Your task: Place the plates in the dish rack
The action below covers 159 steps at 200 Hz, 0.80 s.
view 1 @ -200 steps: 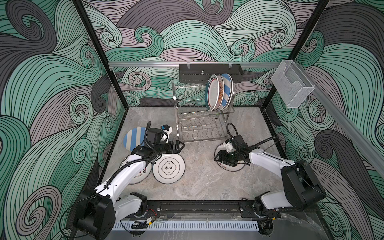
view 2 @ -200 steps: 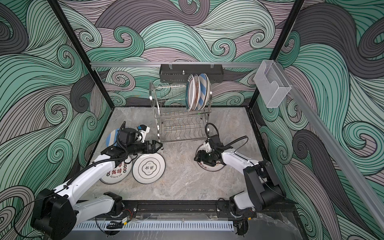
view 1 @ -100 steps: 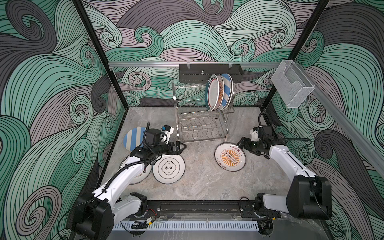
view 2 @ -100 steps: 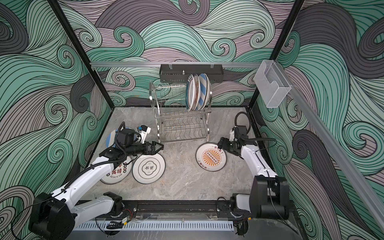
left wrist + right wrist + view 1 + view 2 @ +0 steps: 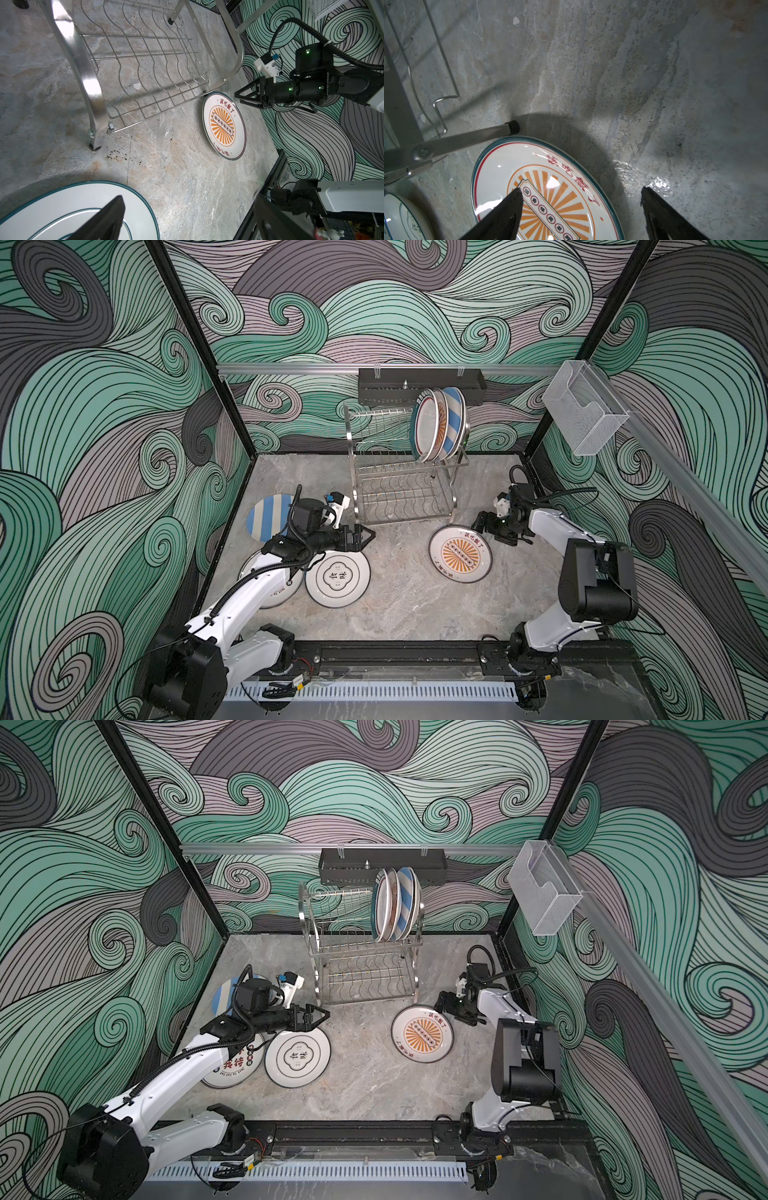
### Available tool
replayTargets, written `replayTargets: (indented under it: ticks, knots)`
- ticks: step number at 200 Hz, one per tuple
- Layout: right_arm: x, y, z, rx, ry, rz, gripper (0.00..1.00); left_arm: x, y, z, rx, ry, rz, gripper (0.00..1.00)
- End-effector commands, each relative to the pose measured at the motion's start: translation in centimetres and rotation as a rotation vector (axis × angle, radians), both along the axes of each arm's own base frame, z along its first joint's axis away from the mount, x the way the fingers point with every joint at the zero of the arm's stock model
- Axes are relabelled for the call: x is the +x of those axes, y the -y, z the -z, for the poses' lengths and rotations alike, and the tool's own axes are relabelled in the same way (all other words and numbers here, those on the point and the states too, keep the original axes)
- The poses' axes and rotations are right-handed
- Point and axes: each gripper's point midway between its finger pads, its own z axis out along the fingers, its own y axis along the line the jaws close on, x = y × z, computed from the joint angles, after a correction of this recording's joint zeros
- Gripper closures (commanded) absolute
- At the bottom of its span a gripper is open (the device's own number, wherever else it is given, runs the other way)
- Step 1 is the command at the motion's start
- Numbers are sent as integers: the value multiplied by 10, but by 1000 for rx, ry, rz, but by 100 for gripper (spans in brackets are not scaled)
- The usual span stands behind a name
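- Steel wire dish rack (image 5: 401,497) stands at the back of the marble table (image 5: 407,605). At least four plates (image 5: 436,425) stand on edge in its upper tier, packed at one end, probably to keep the other slots free.
- Orange sunburst plate (image 5: 460,554) lies flat and face up, just in front of the rack's right foot.
- Right gripper (image 5: 478,526) hangs low at that plate's back-right edge. Its jaws are wide apart and empty, seemingly lined up to pinch the rim.
- Left gripper (image 5: 368,537), also spread and empty, hovers over the back edge of a white plate with characters (image 5: 337,578). A blue striped plate (image 5: 266,518) and one more plate (image 5: 228,1065) lie partly beneath its arm.
- Only the right wrist view shows one fingertip (image 5: 515,195) over the sunburst plate, its partner over bare table, and the rim almost touching the rack's foot.
- Only the top views show the loaded upper tier.
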Motion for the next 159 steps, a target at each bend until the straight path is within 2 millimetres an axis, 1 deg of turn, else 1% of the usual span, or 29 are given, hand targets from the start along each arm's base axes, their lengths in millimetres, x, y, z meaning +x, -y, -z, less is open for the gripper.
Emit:
replayTargets:
  ticks: [1,14,45,69,111,137,159]
  knots:
    - [5,-12,1,69,-6,-41,11,1,7,-12,-14,24,34,1]
    - [2,-19,3,114,-16,-50,11,1,7,-13,-13,30,35,1]
    - [-9,-24,4,142,-18,-42,11,0,8,-11,-12,23,38,1]
    - [-24,-32,6,196,-36,-33,11,3,9,-9,-21,14,37,1]
    - [-51,-35,10,202,-59,-23,10,6,15,-13,-36,7,51,1]
    - [-66,-45,10,269,-65,-16,12,7,15,-11,-22,4,52,2]
    - [-78,-56,14,307,-74,-9,17,8,15,-8,-16,-2,49,1]
